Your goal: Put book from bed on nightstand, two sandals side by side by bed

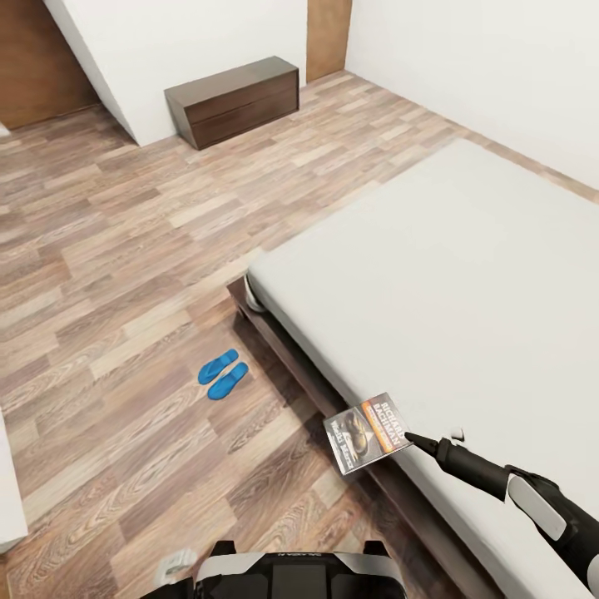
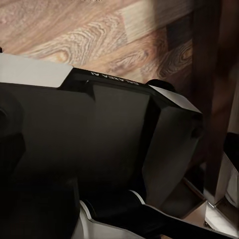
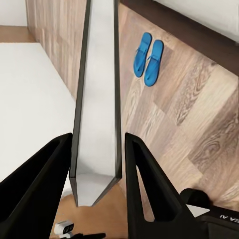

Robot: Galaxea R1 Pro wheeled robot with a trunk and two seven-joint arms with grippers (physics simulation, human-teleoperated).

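Note:
The book [image 1: 366,433] hangs tilted over the near edge of the bed [image 1: 449,266], with my right gripper [image 1: 413,438] shut on its corner. In the right wrist view the book [image 3: 97,99] is edge-on between the two dark fingers [image 3: 50,169], and the gripper [image 3: 94,137] clamps it. The two blue sandals [image 1: 223,376] lie side by side on the wood floor a short way from the bed's corner, and the pair [image 3: 149,56] also shows beyond the book. A dark brown nightstand [image 1: 233,100] stands far back against the white wall.
A white wall block [image 1: 166,42] juts out behind the nightstand, with a light-brown panel [image 1: 329,33] to its right. A white object [image 1: 7,499] sits at the left edge. My dark base [image 1: 299,574] [image 2: 99,149] is just below, close to the bed frame [image 1: 274,341].

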